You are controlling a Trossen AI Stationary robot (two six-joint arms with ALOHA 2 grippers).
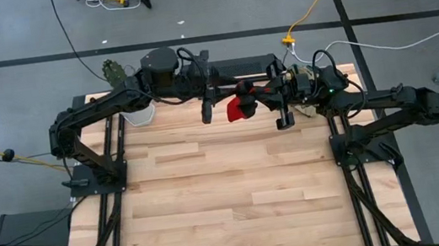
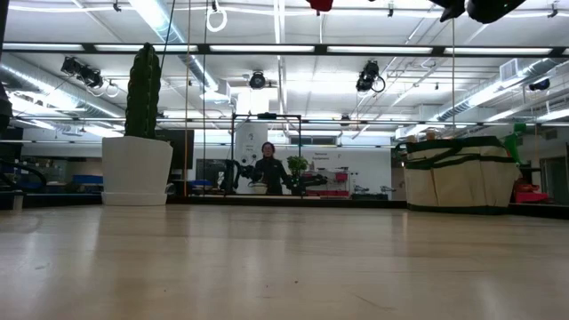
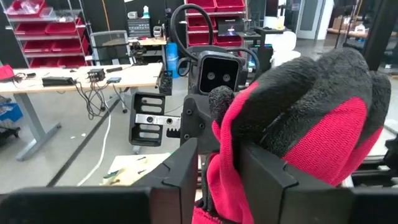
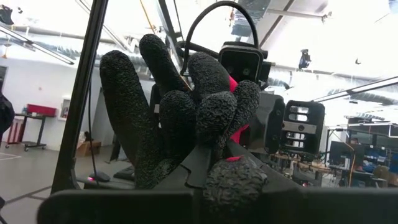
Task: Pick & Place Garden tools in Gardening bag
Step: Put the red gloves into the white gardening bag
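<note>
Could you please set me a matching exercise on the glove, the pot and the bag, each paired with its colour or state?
Things:
1. glove
2. pot
3. bag

Descriptions:
a. beige with dark green trim
b. red and black, up in the air
c. white, holding a cactus

Pairs: 1-b, 2-c, 3-a
</note>
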